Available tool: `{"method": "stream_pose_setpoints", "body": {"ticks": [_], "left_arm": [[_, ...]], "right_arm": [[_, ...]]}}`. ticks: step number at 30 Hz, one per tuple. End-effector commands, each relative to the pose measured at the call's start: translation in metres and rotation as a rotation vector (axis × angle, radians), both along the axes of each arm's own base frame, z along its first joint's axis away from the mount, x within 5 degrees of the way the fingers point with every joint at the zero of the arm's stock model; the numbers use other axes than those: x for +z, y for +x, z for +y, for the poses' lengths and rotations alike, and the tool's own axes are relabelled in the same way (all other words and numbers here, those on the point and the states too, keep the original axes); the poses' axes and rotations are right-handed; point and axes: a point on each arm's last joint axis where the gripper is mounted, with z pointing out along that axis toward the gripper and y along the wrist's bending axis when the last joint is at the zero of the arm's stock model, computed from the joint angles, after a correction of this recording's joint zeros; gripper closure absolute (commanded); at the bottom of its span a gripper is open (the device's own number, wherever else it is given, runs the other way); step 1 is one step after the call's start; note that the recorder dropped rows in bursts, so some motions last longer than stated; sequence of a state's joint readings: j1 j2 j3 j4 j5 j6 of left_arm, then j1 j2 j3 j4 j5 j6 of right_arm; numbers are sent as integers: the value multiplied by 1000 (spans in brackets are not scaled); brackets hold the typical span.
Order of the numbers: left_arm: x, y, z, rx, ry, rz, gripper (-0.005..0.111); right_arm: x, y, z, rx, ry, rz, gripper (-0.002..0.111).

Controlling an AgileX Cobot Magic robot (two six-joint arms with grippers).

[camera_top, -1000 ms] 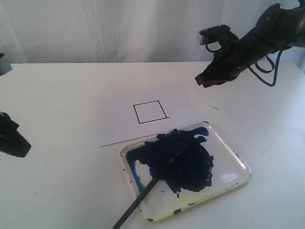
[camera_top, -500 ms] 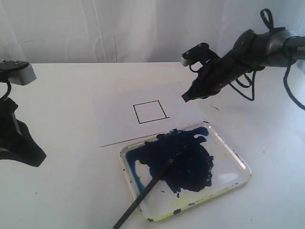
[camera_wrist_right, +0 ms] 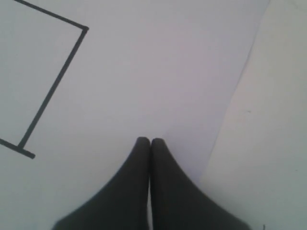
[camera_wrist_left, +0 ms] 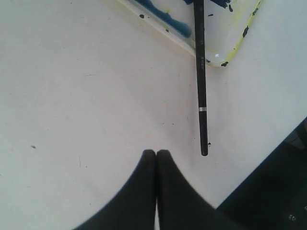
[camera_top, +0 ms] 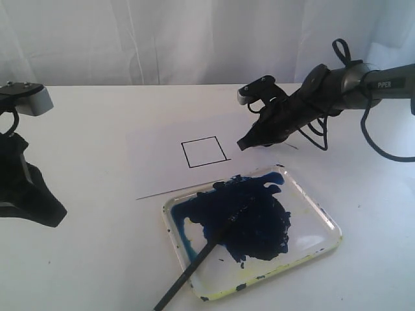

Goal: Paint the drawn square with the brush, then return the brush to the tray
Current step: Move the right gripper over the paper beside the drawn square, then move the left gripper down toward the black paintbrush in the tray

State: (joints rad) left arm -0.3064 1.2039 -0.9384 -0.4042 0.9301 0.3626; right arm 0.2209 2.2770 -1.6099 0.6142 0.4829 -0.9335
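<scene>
Left pincer [camera_wrist_left: 156,152] pinched together, only its wrist view shows brush [camera_wrist_left: 201,86] end

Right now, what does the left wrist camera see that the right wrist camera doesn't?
Only the left wrist view shows the brush, its handle end on the table and its other end over the tray, which has blue paint smears. Only the right wrist view shows a corner of the drawn square, white inside, on the paper sheet. Both show black fingers pressed shut over the white table: the left gripper in one, the right gripper in the other.
</scene>
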Motion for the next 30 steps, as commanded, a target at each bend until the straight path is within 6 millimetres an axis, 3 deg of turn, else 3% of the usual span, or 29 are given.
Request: {"method": "stream_pose_setpoints", "body": {"ticks": [1,30], "left_arm": [[1,-3,-3,-13,-22,12,107],[4,-6,-8,-34,-75,36,107]], "right_arm": [[4,3,-1,2,-14,-34,108],[-12,-1,-2,43,-47,21,108]]}}
